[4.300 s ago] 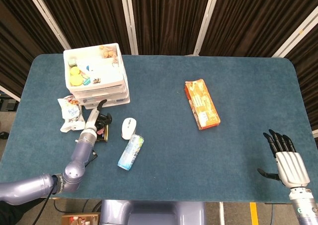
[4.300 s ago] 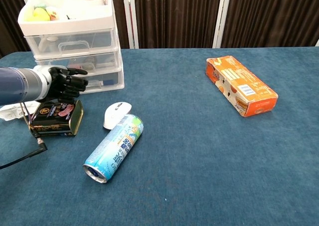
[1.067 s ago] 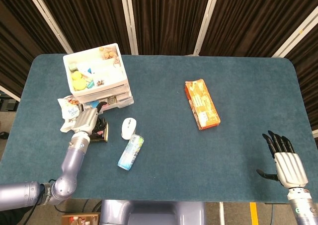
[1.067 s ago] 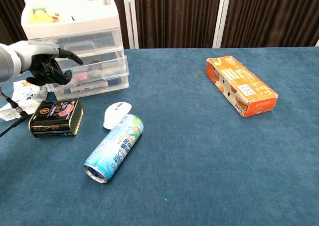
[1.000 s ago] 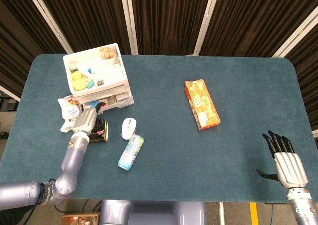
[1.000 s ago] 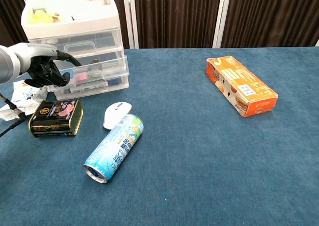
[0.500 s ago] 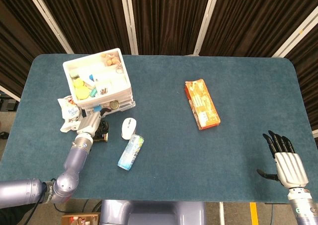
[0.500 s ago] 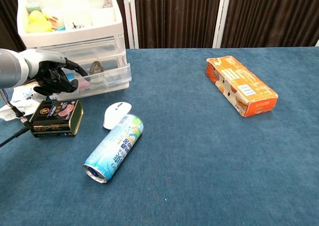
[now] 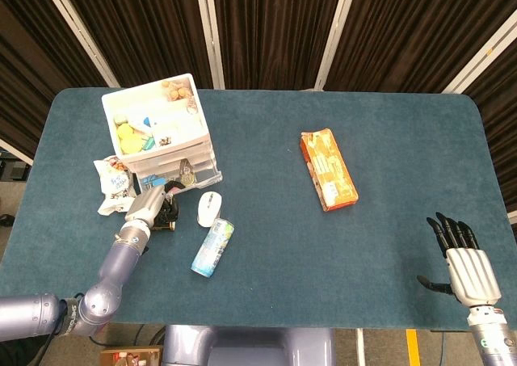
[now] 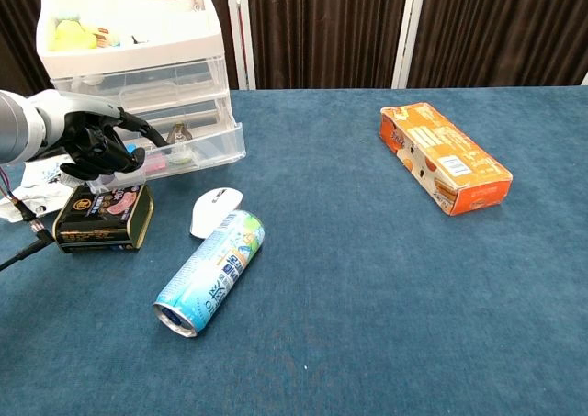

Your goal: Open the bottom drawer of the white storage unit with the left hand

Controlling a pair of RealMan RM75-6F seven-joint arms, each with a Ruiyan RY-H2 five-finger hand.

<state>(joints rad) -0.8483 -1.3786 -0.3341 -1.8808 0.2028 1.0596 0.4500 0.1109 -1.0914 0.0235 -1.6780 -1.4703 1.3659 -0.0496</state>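
At the upper left of the chest view, the left robot hand (image 10: 96, 143) curls its fingers over the front edge of the middle drawer (image 10: 188, 150) of the white storage unit (image 10: 138, 62), which stands on the surface (image 10: 367, 278). The drawer juts out toward the lower right of the frame. The right robot hand (image 9: 464, 261), far away at the lower right of the head view, is spread and holds nothing.

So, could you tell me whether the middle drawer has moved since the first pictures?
Yes. The middle drawer now juts out toward the white mouse, pulled by the left hand.
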